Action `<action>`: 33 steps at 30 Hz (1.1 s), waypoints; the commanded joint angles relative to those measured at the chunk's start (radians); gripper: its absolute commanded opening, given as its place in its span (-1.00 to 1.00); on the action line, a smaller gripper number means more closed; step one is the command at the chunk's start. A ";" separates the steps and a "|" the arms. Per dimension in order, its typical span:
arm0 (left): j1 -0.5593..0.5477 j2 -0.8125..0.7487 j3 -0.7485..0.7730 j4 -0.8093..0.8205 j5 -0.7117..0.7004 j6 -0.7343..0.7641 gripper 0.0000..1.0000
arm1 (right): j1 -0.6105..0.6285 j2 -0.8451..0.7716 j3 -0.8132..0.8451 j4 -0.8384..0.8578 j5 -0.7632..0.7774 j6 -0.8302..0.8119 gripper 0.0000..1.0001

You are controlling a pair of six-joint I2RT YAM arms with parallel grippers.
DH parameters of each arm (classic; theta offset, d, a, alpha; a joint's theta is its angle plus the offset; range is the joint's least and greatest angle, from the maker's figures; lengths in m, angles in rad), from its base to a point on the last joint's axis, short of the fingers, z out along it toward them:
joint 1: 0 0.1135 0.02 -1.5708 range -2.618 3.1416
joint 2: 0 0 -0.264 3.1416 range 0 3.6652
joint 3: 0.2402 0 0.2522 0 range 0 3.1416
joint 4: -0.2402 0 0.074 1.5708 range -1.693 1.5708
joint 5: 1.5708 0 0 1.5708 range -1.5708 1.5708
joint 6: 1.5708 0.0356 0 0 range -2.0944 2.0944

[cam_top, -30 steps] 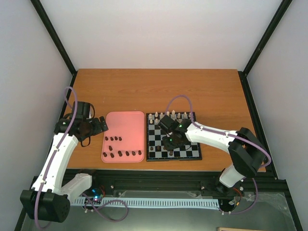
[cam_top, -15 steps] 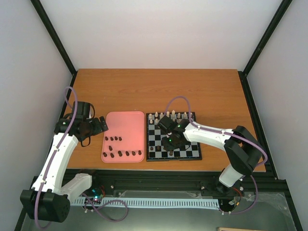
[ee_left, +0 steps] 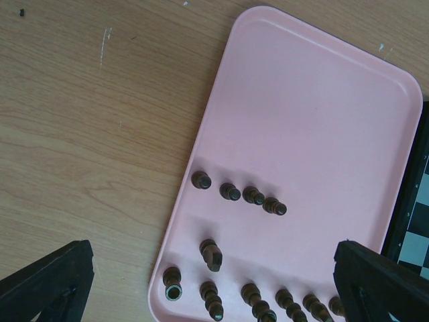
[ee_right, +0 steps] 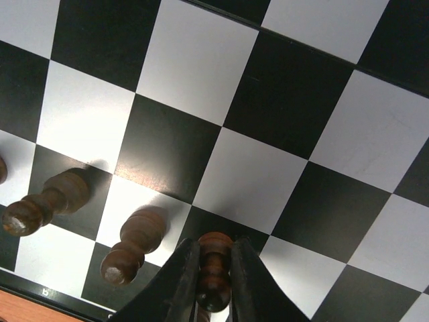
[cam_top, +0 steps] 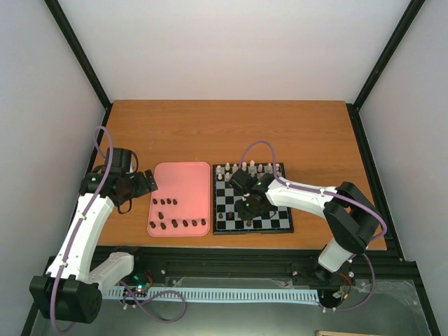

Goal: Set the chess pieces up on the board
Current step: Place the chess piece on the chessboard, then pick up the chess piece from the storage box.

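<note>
- White left arm [cam_top: 87, 224] bent inward over table [cam_top: 231, 133]; left pincer [cam_top: 145, 182] spread wide, just beside pink tray [ee_left: 301, 100].
- Dark brown chess pieces [ee_left: 238, 193] lie loose in the tray's near half.
- Right arm [cam_top: 308, 198] stretched leftward over board [cam_top: 276, 218]; right pincer [ee_right: 214, 245] pinching one brown piece [ee_right: 214, 275], beside two standing ones.

Chess pieces [ee_right: 131, 245] stand beside the right pincer [ee_right: 214, 247]; board [ee_right: 198, 64] beyond open.

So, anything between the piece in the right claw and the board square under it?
Nothing visible. The right claw grips a dark brown chess piece over the black-and-white chessboard; two more brown pieces sit on neighbouring squares, clear of it.
</note>
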 commanded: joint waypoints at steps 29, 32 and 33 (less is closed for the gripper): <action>0.006 0.002 0.022 0.019 0.003 -0.004 0.99 | -0.015 0.124 0.392 -0.113 0.064 -0.066 -0.27; 0.008 -0.002 0.034 0.014 0.004 -0.007 0.99 | -0.003 0.196 0.496 -0.113 0.041 -0.092 -0.27; 0.007 -0.004 0.038 0.012 0.003 -0.008 1.00 | 0.003 0.223 0.536 -0.117 0.034 -0.102 -0.27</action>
